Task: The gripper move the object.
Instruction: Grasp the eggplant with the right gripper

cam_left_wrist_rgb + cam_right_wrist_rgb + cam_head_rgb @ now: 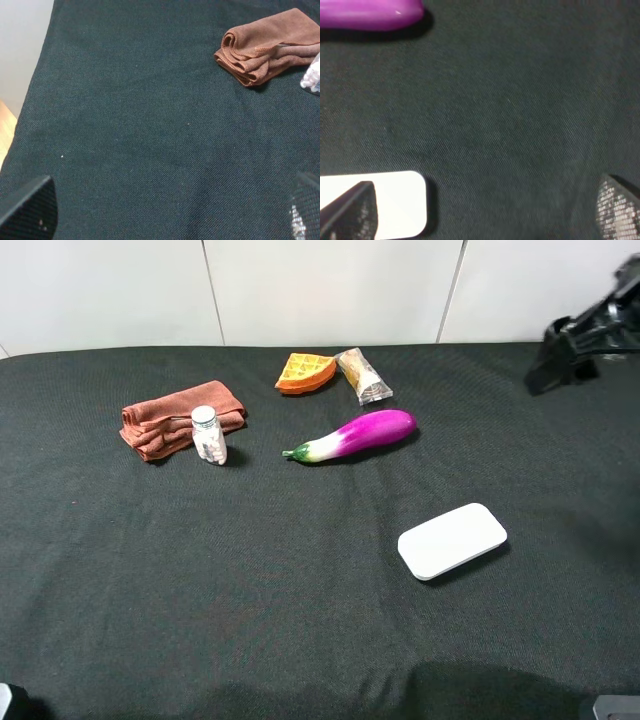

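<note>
Six things on the table (pixel 100 590). Left gripper (pixel 170 215) spread wide, empty, above bare table. Folded brown towel (pixel 180 418), small white bottle (pixel 208 435) upright just beside it, orange waffle wedge (pixel 305 372) beside a clear-wrapped packet (pixel 364 376), eggplant (pixel 355 435) lying mid-table with stem leftward, white case (pixel 452 540) nearer the front. Right gripper (pixel 485 215) spread wide, holding nothing, apart from eggplant.

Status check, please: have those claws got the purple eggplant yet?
Left gripper open, empty. Right gripper open, empty. Toy eggplant lies untouched on the dark cloth. White case and waffle wedge nearby, neither touching it.
</note>
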